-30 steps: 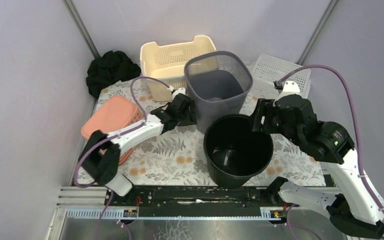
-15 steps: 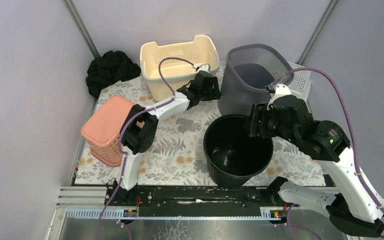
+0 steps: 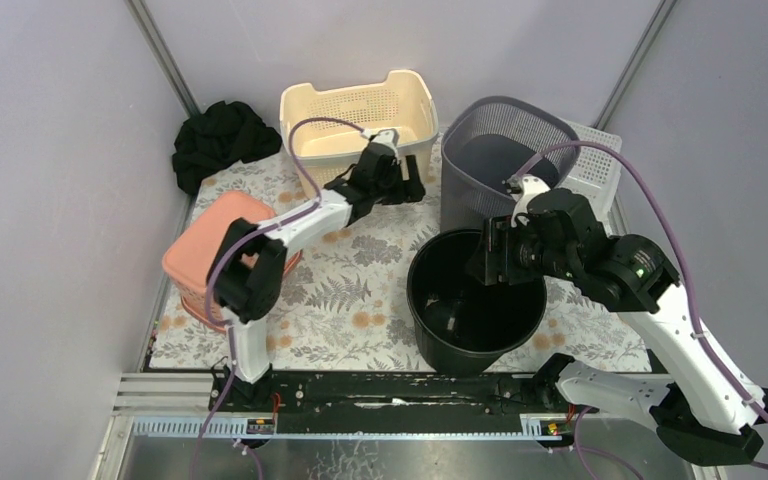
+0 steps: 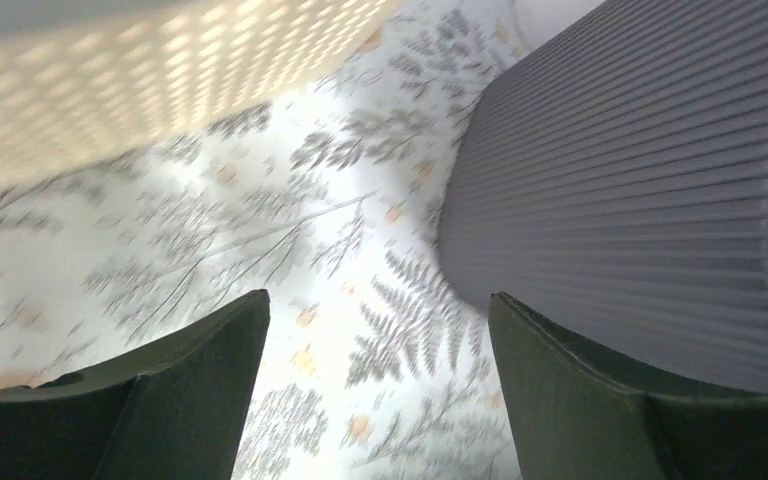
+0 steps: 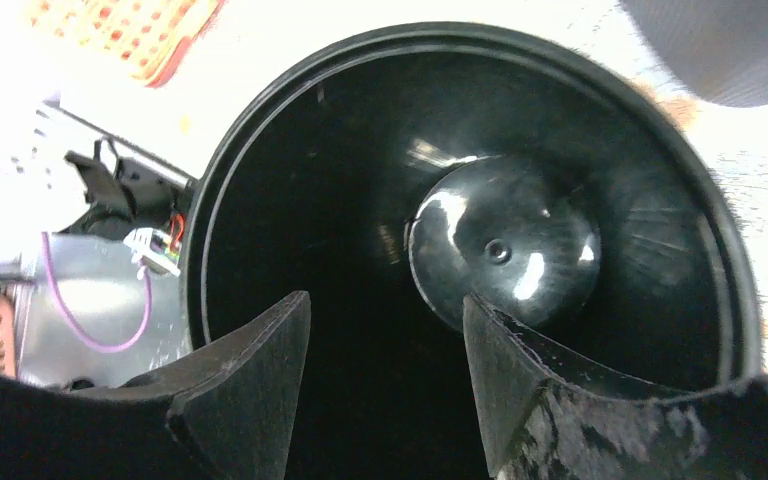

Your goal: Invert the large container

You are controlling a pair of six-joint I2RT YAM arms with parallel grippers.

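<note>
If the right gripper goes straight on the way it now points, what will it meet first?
Most likely the inside of the black bucket: the open right gripper points into its mouth, toward the shiny bottom. Depth is unclear.

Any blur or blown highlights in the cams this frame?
Left wrist: tablecloth smeared by motion blur, cream basket overexposed. Right wrist: specular glints on the floor of the black bucket, upper-left corner washed out. Top external: sharp, evenly lit.

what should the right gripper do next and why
Probably lower the right gripper onto the rim of the bucket and close: its jaws hang open and empty over the upright bucket, while the left gripper is open beside the grey bin.
</note>
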